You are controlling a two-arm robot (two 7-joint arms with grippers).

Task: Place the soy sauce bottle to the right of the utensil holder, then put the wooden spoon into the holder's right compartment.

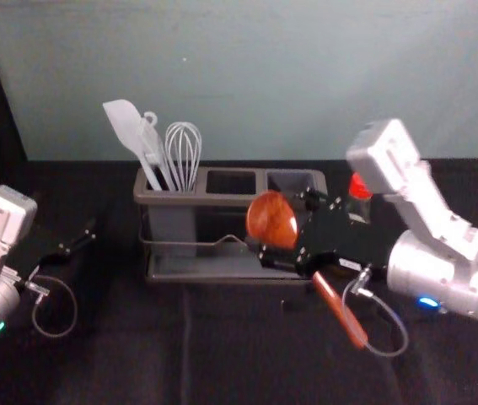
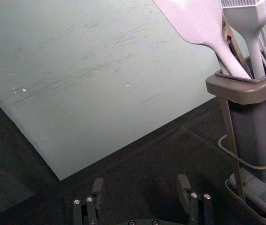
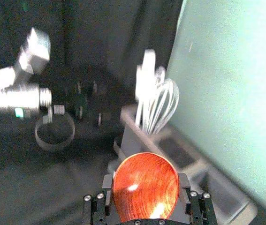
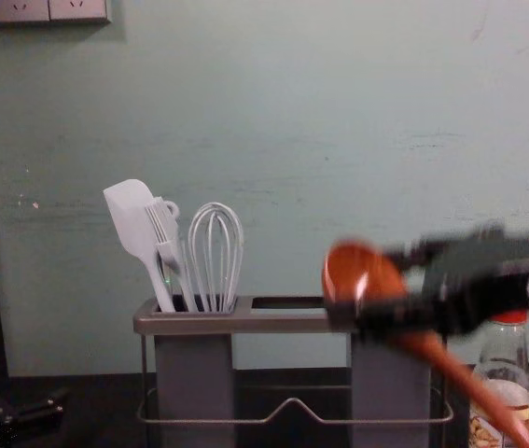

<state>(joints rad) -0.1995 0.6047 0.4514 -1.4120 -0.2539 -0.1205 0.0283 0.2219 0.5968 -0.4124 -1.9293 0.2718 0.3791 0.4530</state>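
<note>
wooden spoon in right hand by utensil holder, left hand well apart

One wooden spoon, one bottle, one holder, one whisk, one spatula, one brush.

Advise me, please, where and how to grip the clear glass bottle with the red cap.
I'd grip the clear glass bottle by its body, below the red cap, from the robot's right: it stands upright, with the grey utensil holder on its left. The right claw, holding the reddish-brown wooden spoon before the holder, would need to be free first.
</note>
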